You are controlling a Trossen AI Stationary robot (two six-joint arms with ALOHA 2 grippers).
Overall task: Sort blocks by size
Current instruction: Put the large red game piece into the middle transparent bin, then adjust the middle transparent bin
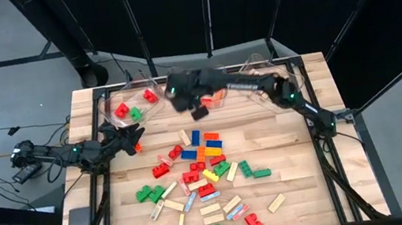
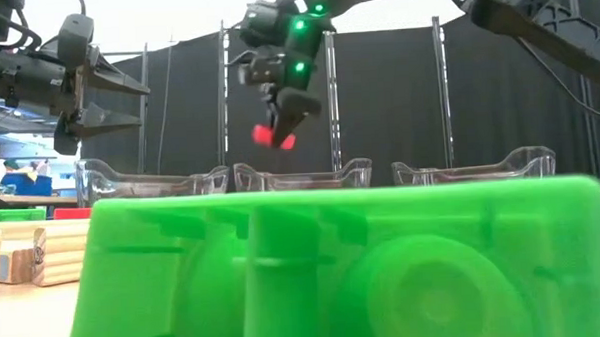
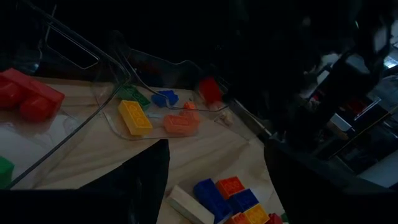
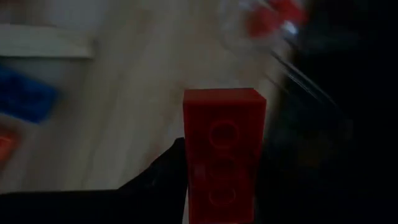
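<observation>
My right gripper point(image 1: 199, 113) hangs above the table's far middle, shut on a small red brick point(image 2: 273, 137), which the right wrist view shows from its underside. It is close to the middle clear bin point(image 3: 158, 112), where yellow, orange, blue and green bricks lie. Most blocks point(image 1: 202, 176), coloured bricks and tan bars, lie scattered flat on the table's middle and near part. My left gripper point(image 1: 135, 138) waits open at the table's left, near the left bin point(image 1: 132, 105). My right gripper pinches the red brick between its two fingers, which hold its two long sides at the nearer end point(image 4: 214, 199). The fingers slant down from above. The brick sticks out past the fingertips point(image 2: 288, 109), lifted clear of table and bins.
Three clear bins stand along the far edge; the left one holds red and green bricks, and the right one point(image 1: 261, 62) is partly behind my right arm. A green block point(image 2: 343, 267) lies right in front of the low camera and hides the tabletop.
</observation>
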